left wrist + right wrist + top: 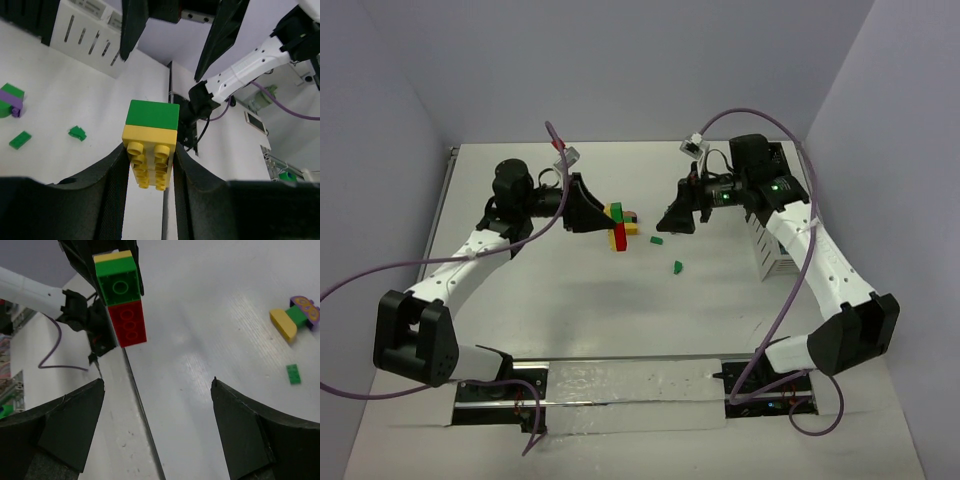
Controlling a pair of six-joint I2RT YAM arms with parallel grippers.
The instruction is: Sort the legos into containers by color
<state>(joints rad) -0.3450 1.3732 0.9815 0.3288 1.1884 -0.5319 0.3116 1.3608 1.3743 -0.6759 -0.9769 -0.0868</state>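
Observation:
My left gripper (600,212) is shut on a stack of legos (617,226) and holds it above the table. In the left wrist view the fingers (112,180) clamp the yellow brick (150,157), with a green brick (152,115) on its far end. In the right wrist view the stack (120,297) reads yellow, green, red. My right gripper (672,222) is open and empty, facing the stack from the right with a gap between; its jaws (157,385) stand wide apart. The white container rack (772,250) stands behind my right arm.
Two small green legos (657,239) (677,267) lie on the table between the grippers. A yellow, green and purple cluster (295,315) lies beyond the stack, a green plate (293,374) near it. The rack also shows in the left wrist view (90,35).

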